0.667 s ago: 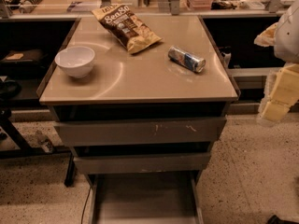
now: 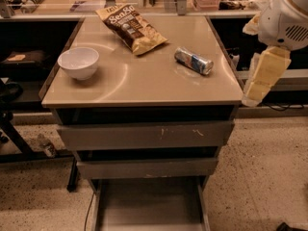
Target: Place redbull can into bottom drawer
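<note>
Since the earlier frame: the cream-coloured gripper has shifted left, closer to the cabinet's right side. Can, bowl and bag have not moved.

Near: the bottom drawer, the lowest grey metal tray with a flat floor and thin side rails, stands pulled out, nothing in it. Above it are two upper drawers with flat grey fronts, both pushed in.

Middle: glossy beige tabletop. The slim silver-and-blue redbull can lies on its side on the right half, not yet in the drawer. Its long axis runs diagonally, far-left to near-right.

Right side: the gripper hangs just outside the tabletop's right rim and does not hold the can. The jaws are wide open. The can lies left of the gripper and slightly farther, apart from it, with the rim between them.

Judgement: the reach must go left over the rim, jaws set across the can's diagonal axis.

White round bowl at left, about level with the can; brown-and-yellow snack bag far centre, near the can but not touching it.
</note>
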`<state>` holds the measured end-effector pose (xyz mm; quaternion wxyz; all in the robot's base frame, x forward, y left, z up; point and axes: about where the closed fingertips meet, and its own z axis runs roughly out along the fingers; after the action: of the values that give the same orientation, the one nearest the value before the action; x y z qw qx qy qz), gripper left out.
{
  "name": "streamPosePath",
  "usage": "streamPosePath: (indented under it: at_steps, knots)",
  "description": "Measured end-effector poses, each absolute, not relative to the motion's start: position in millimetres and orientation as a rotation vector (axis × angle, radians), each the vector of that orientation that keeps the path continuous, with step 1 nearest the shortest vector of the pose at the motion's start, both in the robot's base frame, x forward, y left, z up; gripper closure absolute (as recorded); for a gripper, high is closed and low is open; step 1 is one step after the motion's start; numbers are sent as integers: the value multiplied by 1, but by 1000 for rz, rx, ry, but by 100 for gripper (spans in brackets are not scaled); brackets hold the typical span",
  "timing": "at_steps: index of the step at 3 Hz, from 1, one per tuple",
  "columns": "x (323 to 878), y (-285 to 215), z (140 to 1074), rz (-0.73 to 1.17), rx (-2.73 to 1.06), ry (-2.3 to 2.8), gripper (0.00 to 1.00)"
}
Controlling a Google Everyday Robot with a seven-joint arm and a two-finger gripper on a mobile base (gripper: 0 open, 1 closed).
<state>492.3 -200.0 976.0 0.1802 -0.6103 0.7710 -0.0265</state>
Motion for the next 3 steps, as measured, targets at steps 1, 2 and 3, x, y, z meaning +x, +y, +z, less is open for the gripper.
streamPosePath:
  at_steps: [1,2,3]
  knots:
    - [533,-187,975,-65,-1725,2131,0]
    - [597,-172,969,-46,-1700,2066,0]
    - [649,-167,957,-10,-1665,2050,0]
